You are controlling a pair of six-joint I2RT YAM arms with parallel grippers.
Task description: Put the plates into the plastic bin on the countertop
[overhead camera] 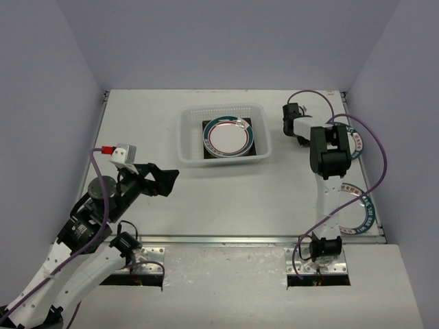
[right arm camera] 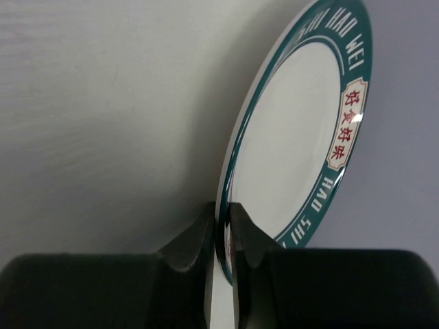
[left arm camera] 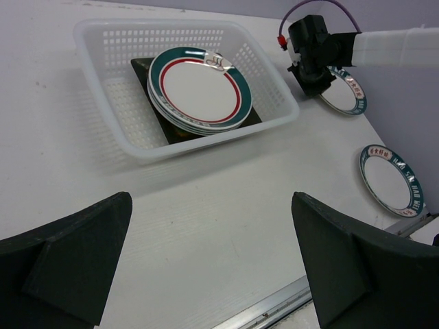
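- Two jaws of the right gripper (right arm camera: 223, 232) pinch the rim of a teal-rimmed plate (right arm camera: 302, 137), nearly shut on that thin edge, likely the only hold a flat plate offers.
- Behind this gripper, toward its base, a second loose plate (overhead camera: 361, 212) waits on the countertop (overhead camera: 240, 199).
- Well off to its left sits the plastic bin (overhead camera: 186, 137), with stacked plates (overhead camera: 228, 136) already inside.
- Farther left, the left gripper (left arm camera: 212, 264) hangs wide open and empty, clear of the path.
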